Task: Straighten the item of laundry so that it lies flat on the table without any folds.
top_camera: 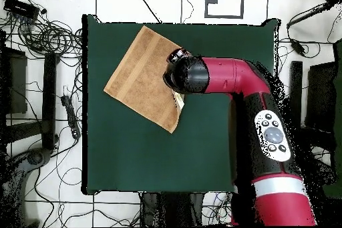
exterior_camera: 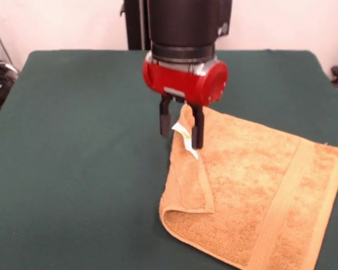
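Jaws open above the towel, tag (exterior_camera: 184, 138) showing.

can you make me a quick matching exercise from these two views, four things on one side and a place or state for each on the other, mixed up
Things:
1. towel
2. gripper
3. tag
4. table

Places or states:
A. dark green, with the cloth lying on it
B. small and white, at the towel's folded edge
C. golden-orange, one edge folded over onto itself
D. below the red wrist, open above the towel

Pairs: 1-C, 2-D, 3-B, 4-A
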Controlling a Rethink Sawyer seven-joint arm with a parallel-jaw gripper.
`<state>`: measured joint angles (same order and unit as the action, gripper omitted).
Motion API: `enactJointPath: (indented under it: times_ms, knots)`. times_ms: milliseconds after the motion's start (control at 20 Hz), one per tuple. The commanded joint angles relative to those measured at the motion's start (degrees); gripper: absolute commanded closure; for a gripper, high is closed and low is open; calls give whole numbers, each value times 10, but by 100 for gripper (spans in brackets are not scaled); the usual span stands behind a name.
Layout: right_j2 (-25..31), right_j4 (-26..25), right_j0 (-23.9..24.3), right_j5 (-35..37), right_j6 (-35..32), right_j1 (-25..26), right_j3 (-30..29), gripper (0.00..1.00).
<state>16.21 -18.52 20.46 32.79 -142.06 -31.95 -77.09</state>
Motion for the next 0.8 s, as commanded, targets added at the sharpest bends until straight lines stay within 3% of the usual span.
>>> enactJointPath:
  times_ms: [50, 800]
  knots:
    - [33, 22, -21, -77, -45, 106, -36, 0]
    - [8, 50, -47, -95, -68, 101, -45, 0]
